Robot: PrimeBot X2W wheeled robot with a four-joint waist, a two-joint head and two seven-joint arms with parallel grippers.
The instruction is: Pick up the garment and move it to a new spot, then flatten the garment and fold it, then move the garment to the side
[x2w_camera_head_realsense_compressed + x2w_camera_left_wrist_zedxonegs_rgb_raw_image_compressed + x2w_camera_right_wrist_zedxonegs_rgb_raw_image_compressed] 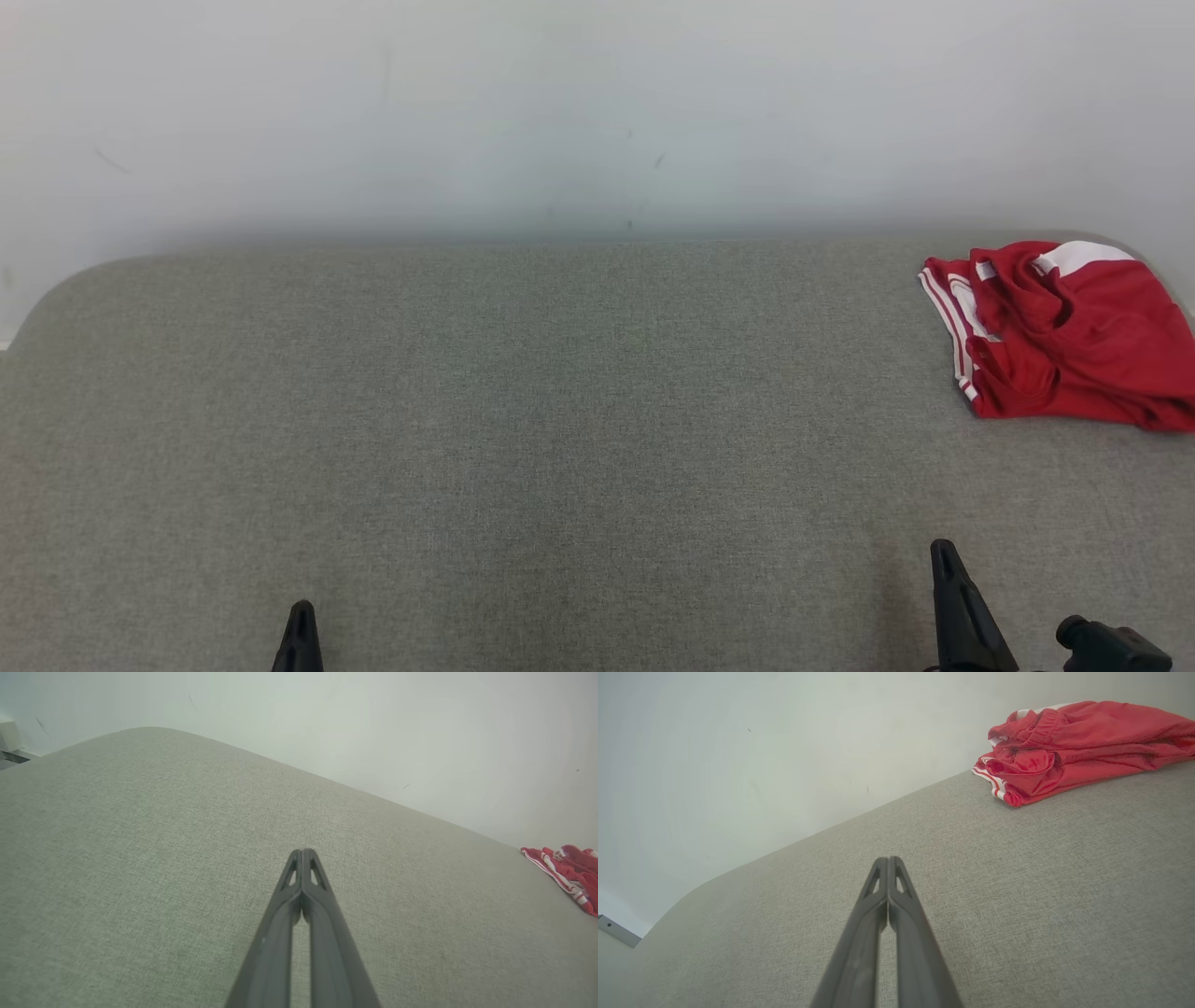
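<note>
- Grey woven fabric covers the work surface [560,420], which spans the width of the head view and has rounded far corners.
- Background: a plain pale wall [560,112] rises directly behind the far edge of the surface. A few faint dark marks show on it.
- Garment [1064,336]: red cloth with white stripes along one hem and a white panel near its top. It lies bunched in a loose heap at the far right corner of the surface, close to the wall. The right edge of the head view cuts it off.
- Garment condition: crumpled, with overlapping folds. The striped hem faces the middle of the surface.
- Left gripper [302,851]: the two dark fingers are pressed together at the tips, with nothing between them. In the head view its tip shows at the lower left, over bare fabric and well apart from the garment.
- Right gripper [888,859]: the fingers meet tip to tip and hold nothing. In the head view it shows at the lower right, on the near side of the surface. The garment lies beyond it toward the far edge, well apart.
- Contact: neither gripper touches the garment. Whether the fingertips touch the fabric surface cannot be told.
</note>
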